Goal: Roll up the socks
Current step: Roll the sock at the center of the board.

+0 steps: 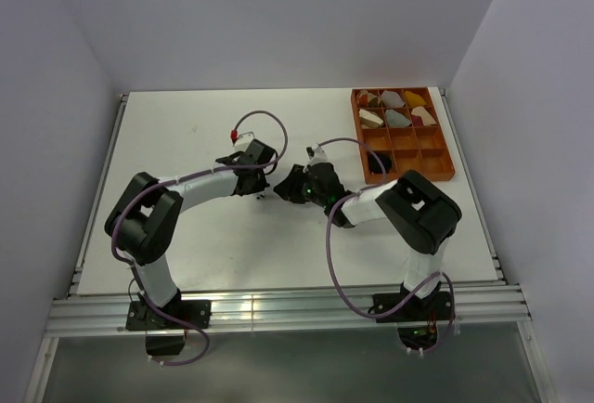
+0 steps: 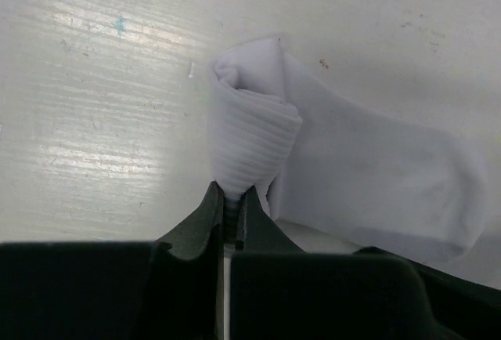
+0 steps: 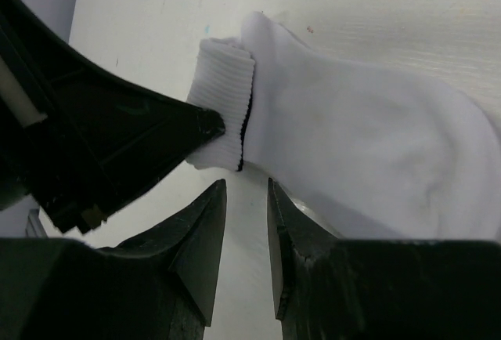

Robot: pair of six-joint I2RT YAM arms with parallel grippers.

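Left fingers point(image 2: 213, 211) clamp white sock point(image 2: 368, 175)'s rolled cuff; right fingers point(image 3: 205, 215) alongside, narrowly parted, empty.

Left arm point(image 1: 204, 183), right arm point(image 1: 418, 213): white tubular links joining black joint housings; purple cables point(image 1: 331, 264) looping alongside; left end effector point(image 2: 231, 197), right end effector point(image 3: 246, 191) showing black wedge fingers.

Socks: white, partly rolled; others bundled in the tray.
The white sock point(image 2: 368, 175) lies flat left of the orange tray point(image 1: 422, 176), its ribbed cuff point(image 2: 252, 140) rolled over onto the body; the black sock point(image 1: 376, 162) is seemingly the dark bundle in that tray's near-left compartment.
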